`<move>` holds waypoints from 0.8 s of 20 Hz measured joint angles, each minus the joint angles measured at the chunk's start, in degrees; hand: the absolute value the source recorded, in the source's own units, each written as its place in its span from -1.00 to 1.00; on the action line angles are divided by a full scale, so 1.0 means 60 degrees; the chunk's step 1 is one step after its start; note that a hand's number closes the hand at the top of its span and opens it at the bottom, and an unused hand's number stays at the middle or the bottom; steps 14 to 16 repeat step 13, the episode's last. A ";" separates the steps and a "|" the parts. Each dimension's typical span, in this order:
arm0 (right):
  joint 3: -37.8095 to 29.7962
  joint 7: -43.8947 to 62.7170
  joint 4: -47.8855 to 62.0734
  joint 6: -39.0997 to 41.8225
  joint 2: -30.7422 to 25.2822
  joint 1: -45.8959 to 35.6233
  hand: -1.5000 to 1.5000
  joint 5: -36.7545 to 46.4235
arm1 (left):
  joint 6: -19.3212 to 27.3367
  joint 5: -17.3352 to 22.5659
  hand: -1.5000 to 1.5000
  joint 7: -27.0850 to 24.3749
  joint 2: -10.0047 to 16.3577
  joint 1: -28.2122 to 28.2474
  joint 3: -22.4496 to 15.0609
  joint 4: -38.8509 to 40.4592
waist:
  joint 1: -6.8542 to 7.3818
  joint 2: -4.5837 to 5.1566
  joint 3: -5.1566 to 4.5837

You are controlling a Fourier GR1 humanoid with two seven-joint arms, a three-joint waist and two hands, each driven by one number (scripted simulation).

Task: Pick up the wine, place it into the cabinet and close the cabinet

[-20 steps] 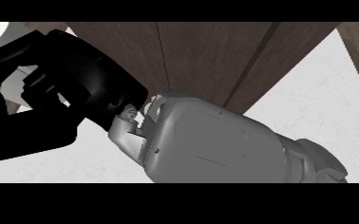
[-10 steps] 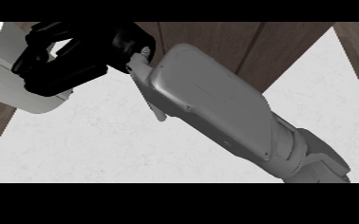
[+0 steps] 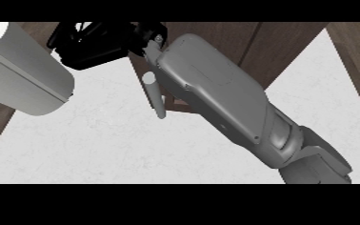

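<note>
Cabinet front (image 3: 274,43) just behind the right hand (image 3: 95,50)

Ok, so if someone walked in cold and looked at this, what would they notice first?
The big grey right forearm dominates, running diagonally from the lower right corner to the upper middle and ending in the black right hand at the upper left, against the dark wooden cabinet. A pale rounded bulk fills the left edge, though I cannot tell what it is. A slim grey bar, likely a cabinet handle, shows just left of the forearm.
</note>
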 measured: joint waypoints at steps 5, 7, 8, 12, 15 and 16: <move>-0.0058 -0.0593 0.0166 0.0498 -0.0012 0.0131 1.00 0.0015 | -0.0119 0.0142 -1.00 0.0202 0.0025 -0.0062 -0.0109 -0.0224 | 0.0002 -0.0073 -0.0088; -0.0111 -0.0746 0.0201 0.0619 -0.0001 0.0167 1.00 -0.0070 | -0.0103 0.0189 -1.00 0.0260 0.0006 -0.0106 -0.0169 -0.0316 | -0.0012 -0.0082 -0.0122; -0.0111 -0.0856 0.0206 0.0682 0.0000 0.0184 1.00 -0.0095 | -0.0106 0.0227 -1.00 0.0294 0.0005 -0.0140 -0.0198 -0.0367 | -0.0029 -0.0082 -0.0146; -0.0096 -0.1158 0.0248 0.0836 0.0002 0.0220 1.00 -0.0211 | -0.0054 0.0349 -1.00 0.0439 -0.0060 -0.0181 -0.0383 -0.0576 | -0.0074 -0.0092 -0.0209; -0.0053 -0.1275 0.0251 0.0900 0.0003 0.0203 1.00 -0.0217 | -0.0016 0.0363 -1.00 0.0477 -0.0077 -0.0228 -0.0453 -0.0627 | -0.0113 -0.0075 -0.0226; -0.0053 -0.1275 0.0251 0.0900 0.0003 0.0203 1.00 -0.0217 | -0.0016 0.0363 -1.00 0.0477 -0.0077 -0.0228 -0.0453 -0.0627 | -0.0113 -0.0075 -0.0226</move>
